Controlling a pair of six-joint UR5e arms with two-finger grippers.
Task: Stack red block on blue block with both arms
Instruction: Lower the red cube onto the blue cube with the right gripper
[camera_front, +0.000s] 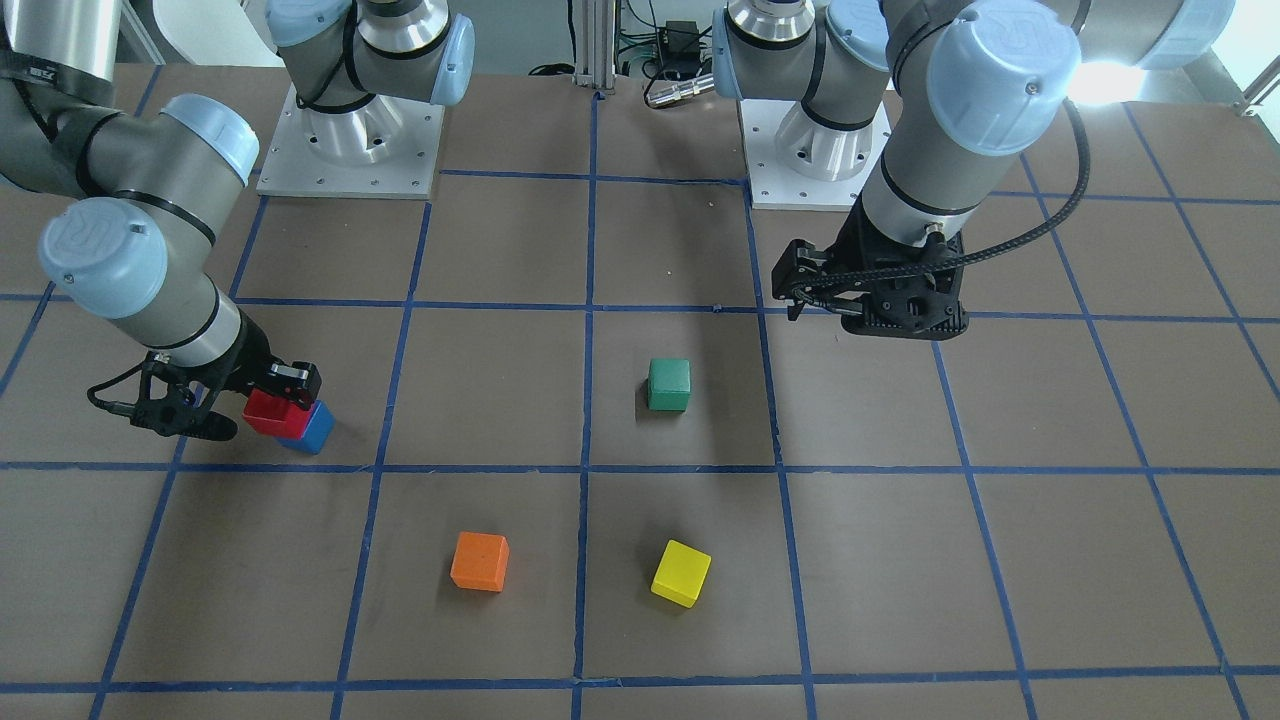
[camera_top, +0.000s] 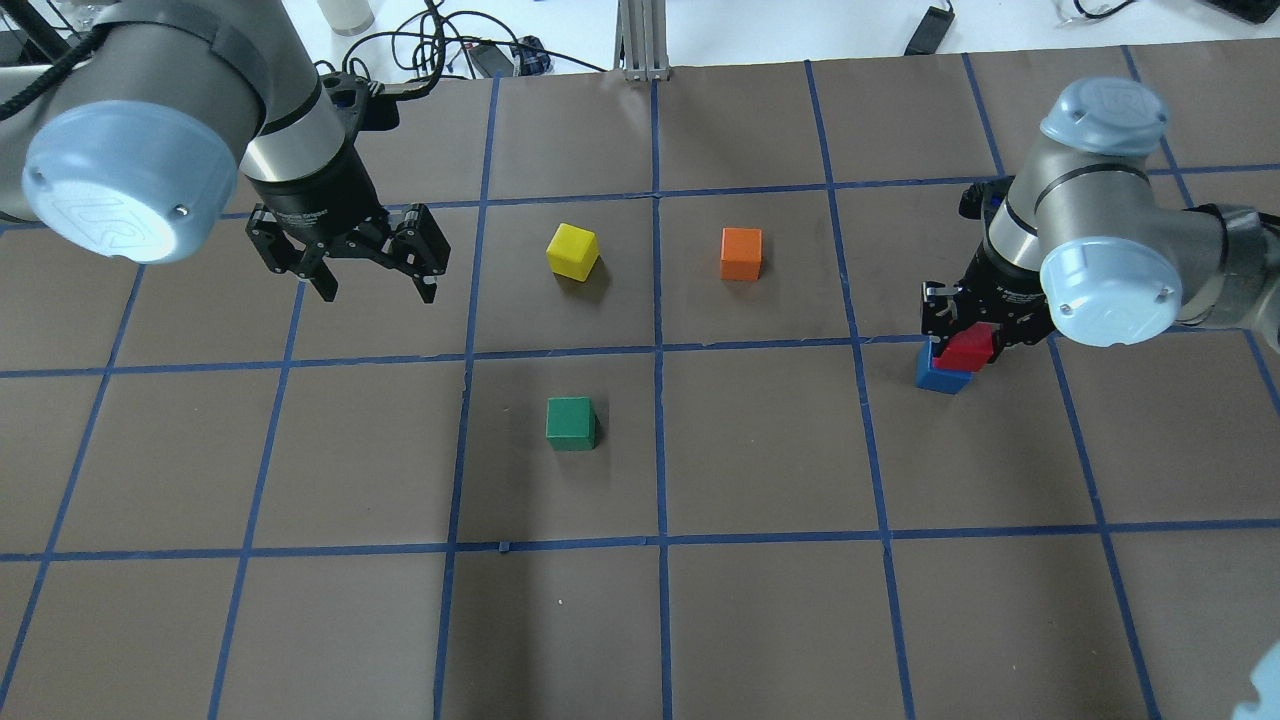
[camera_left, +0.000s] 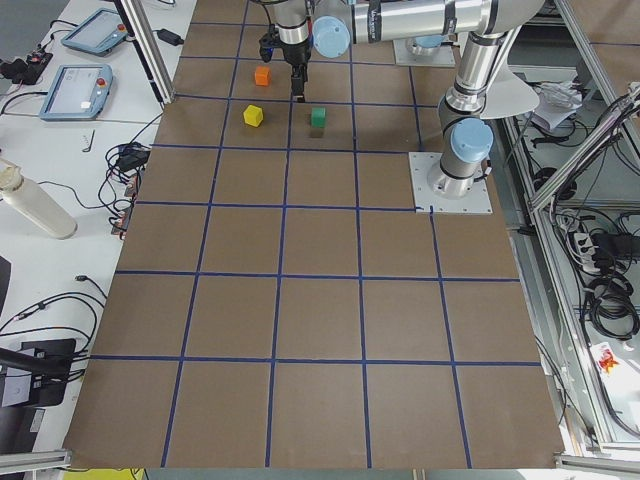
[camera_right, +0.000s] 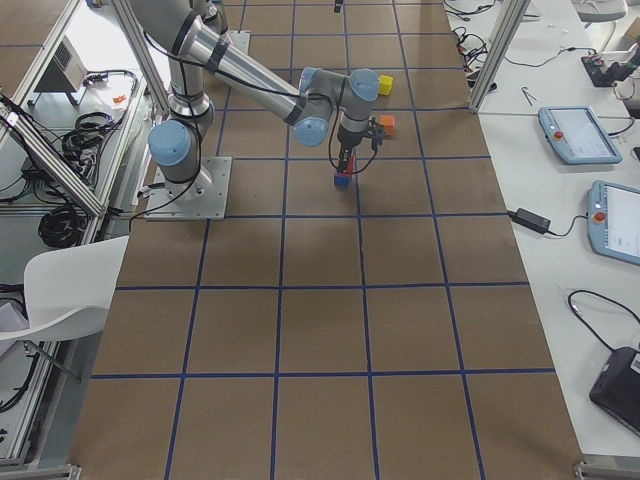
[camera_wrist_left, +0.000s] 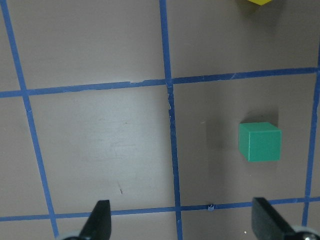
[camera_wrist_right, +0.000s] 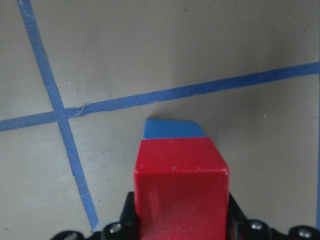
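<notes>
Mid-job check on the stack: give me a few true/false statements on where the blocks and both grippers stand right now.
1. The right gripper is shut on the red block. True.
2. The red block is above the blue block, not beside it on the table. True, though it looks offset toward one edge, and I cannot tell if they touch.
3. The left gripper holds the green block. False: it hangs open and empty, and the green block lies alone on the table.
4. The yellow block sits on the orange block. False: they lie apart, each on the table.
</notes>
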